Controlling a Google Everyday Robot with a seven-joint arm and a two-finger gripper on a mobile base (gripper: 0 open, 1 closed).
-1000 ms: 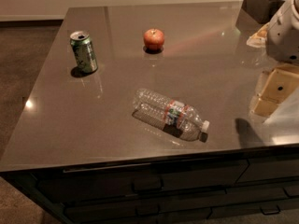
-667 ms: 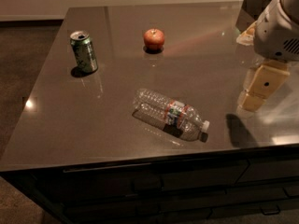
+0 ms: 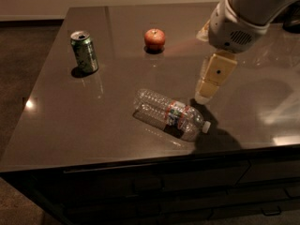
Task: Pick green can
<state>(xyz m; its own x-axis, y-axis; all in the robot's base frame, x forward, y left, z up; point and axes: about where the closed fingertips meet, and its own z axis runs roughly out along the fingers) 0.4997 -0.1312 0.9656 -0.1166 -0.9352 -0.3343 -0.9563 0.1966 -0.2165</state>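
Note:
The green can (image 3: 85,51) stands upright at the far left of the dark table (image 3: 70,125), green with whitish markings and a silver top with a tab opening. My gripper (image 3: 205,93) hangs from the white arm at the right of the view. It is above the table, just right of the cap end of a lying clear plastic bottle (image 3: 169,115). The gripper is far to the right of the can and holds nothing that I can see.
A red apple (image 3: 154,38) sits at the far middle of the table. The clear bottle lies on its side between the gripper and the can. The table's front edge and dark drawers run below. A dark object shows at the far right corner.
The arm and gripper have moved left and toward the table's middle, now close to the bottle's cap. The can, apple and bottle have not moved.

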